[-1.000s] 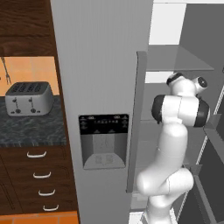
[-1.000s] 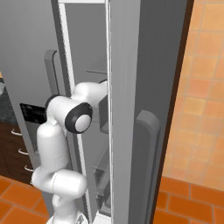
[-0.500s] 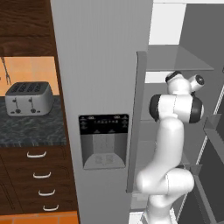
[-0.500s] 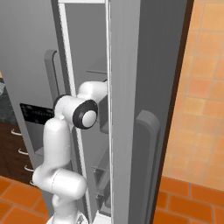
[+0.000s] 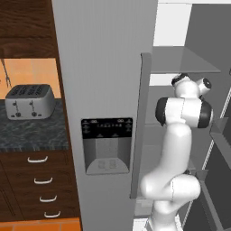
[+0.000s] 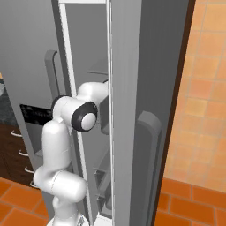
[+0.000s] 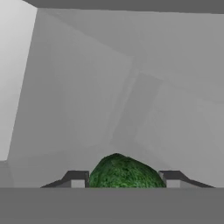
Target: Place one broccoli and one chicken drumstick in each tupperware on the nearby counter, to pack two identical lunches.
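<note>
Since the earlier frame, arm (image 5: 180,135) has reached slightly deeper into the open fridge (image 5: 189,58). Gripper (image 7: 124,179) fingers flank one broccoli (image 7: 124,173) inside the grey compartment; actual clamping cannot be confirmed. Counter (image 5: 27,133) lies far left, bearing a toaster (image 5: 29,101).

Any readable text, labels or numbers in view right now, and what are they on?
None can be read.
Black control panel above the grey fridge door's dispenser recess: rows of small pale marks, too small and blurred to read.
Silver four-slot toaster on the dark speckled counter: no lettering visible.
</note>
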